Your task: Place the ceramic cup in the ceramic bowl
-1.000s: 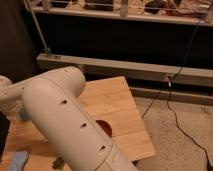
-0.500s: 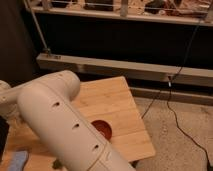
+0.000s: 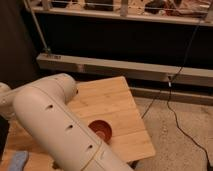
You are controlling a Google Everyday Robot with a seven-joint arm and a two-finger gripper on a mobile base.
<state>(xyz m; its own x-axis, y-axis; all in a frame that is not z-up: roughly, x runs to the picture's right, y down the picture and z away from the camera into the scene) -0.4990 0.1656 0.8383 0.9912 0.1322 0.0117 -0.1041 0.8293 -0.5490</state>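
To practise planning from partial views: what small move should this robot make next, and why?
Probably finish closing the gripper, to get the grasp. The gripper is out of sight, presumably past the arm toward the left, and no ceramic cup shows. The ceramic bowl sits apparently empty on the wooden table, so the cup is not yet delivered.

Reddish-brown ceramic bowl (image 3: 101,131); cream arm (image 3: 55,125); pale wood-grain table (image 3: 111,102); blue pad (image 3: 17,161).
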